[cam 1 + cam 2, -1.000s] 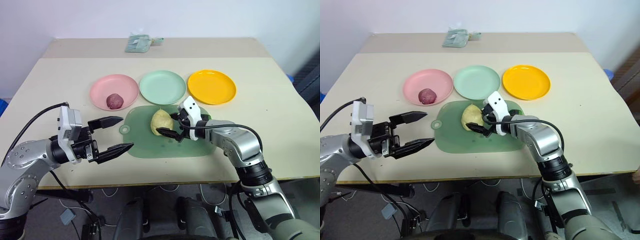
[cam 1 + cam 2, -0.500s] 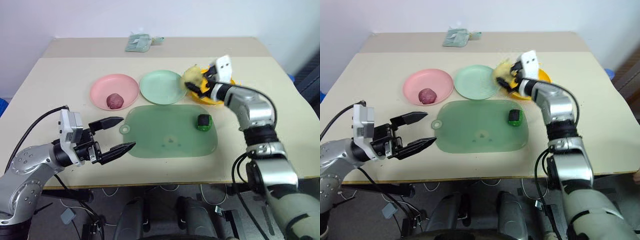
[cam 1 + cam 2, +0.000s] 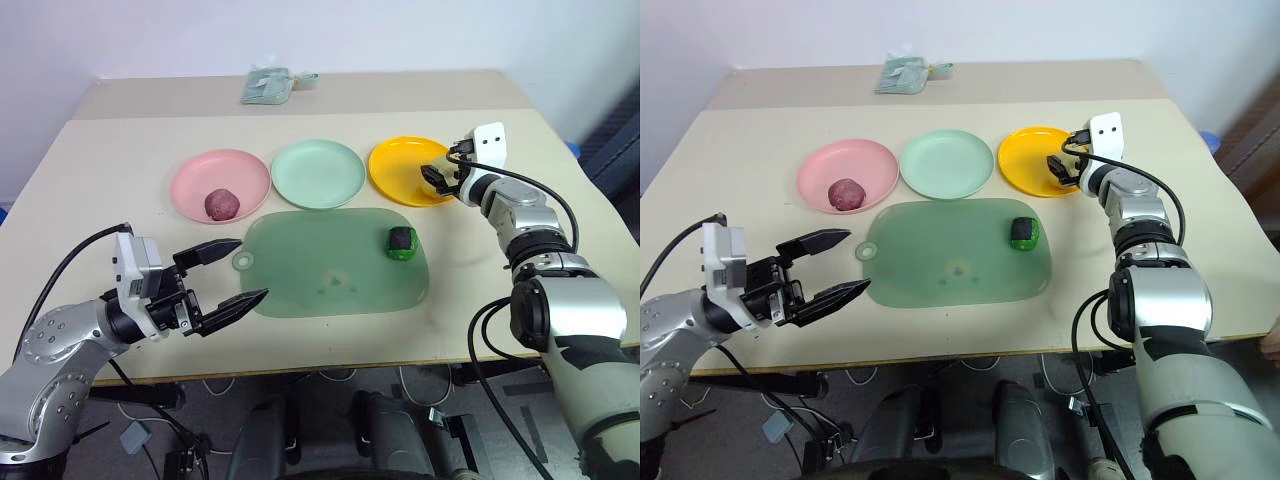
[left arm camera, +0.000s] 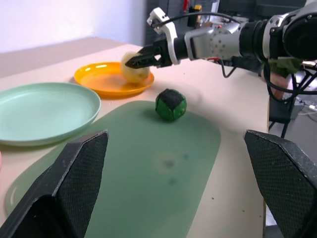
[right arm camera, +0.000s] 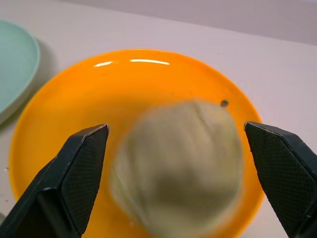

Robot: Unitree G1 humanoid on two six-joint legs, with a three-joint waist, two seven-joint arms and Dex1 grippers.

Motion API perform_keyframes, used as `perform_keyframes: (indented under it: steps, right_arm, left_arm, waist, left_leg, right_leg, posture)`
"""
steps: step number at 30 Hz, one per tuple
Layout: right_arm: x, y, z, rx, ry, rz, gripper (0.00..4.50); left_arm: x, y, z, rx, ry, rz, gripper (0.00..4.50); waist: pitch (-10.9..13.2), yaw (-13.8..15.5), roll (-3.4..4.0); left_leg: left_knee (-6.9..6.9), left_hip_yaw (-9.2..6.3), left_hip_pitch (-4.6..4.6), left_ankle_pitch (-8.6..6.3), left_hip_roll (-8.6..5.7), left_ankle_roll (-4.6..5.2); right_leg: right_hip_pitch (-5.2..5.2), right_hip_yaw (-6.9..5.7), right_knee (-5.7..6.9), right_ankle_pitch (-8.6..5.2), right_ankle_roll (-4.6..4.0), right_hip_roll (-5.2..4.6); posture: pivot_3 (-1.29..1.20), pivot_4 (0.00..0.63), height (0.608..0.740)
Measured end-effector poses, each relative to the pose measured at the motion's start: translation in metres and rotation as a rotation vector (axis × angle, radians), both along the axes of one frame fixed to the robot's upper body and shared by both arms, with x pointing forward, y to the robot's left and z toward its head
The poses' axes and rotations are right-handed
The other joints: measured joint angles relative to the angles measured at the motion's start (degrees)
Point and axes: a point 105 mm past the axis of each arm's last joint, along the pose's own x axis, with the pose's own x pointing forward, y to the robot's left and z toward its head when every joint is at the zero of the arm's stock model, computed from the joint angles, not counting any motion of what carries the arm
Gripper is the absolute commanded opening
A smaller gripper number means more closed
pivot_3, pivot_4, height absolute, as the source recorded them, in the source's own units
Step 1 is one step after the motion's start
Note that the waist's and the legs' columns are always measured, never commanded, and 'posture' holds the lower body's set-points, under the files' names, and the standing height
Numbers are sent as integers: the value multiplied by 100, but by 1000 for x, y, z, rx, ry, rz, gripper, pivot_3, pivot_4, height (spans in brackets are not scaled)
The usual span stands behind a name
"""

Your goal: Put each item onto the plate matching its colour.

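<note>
The pale yellow lump [image 4: 134, 69] lies on the yellow-orange plate [image 3: 400, 160], between the fingers of my right gripper [image 3: 432, 178]. That gripper is open and its fingers stand clear of the lump [image 5: 181, 158], which looks blurred. A dark red-purple ball [image 3: 221, 205] rests on the pink plate [image 3: 195, 172]. The mint green plate [image 3: 318, 173] between them is bare. A small green piece with a black patch [image 3: 402, 242] sits on the mat's right part. My left gripper [image 3: 254, 267] hovers open and empty near the mat's left end.
The translucent green mat [image 3: 330, 270] lies in front of the three plates. A small grey-green packet [image 3: 265, 88] rests at the table's far edge. The table's front edge runs on the near side of my left gripper.
My right gripper carried the yellow lump from the mat up and right to the yellow-orange plate, and the lump now lies loose there. The green piece came into sight. The left gripper stayed put.
</note>
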Motion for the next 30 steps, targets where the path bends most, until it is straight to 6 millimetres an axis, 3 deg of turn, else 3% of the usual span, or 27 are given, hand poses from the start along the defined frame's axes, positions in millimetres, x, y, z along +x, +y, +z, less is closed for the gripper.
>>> perform_keyframes:
  steps: [6,12,20,23,30]
  right_arm:
    - [-1,5,10,66,-36,55,4471]
    - [-17,-6,50,58,-166,172,4471]
    - [-110,-18,7,-58,-36,317,4471]
    - [-151,-24,1,-66,7,335,4471]
    - [-204,-38,-4,-78,66,255,4471]
  left_arm:
    - [3,-6,-3,1,7,-21,4500]
    - [16,-14,-8,16,9,-17,4500]
    - [61,-41,-14,46,44,-25,4500]
    - [83,-65,-23,48,97,-63,4500]
    - [111,-116,-45,104,180,-225,4500]
  waist:
    - [2,18,4]
    - [9,55,16]
    - [7,312,29]
    - [4,377,27]
    - [4,326,22]
  left_leg:
    - [2,-3,0,0,2,0]
    - [2,-6,1,0,3,1]
    - [20,-9,6,-1,-2,5]
    - [24,-19,12,-14,-6,34]
    - [24,-18,23,-23,-8,49]
  right_leg:
    - [4,0,0,0,0,-1]
    - [7,-1,3,0,4,-2]
    - [12,-1,16,-1,7,-7]
    - [30,-4,15,-4,9,-5]
    - [38,-4,-1,-4,8,-3]
  posture:
    - [0,150,740]
    - [0,150,740]
    - [0,150,740]
    - [0,150,740]
    - [0,150,740]
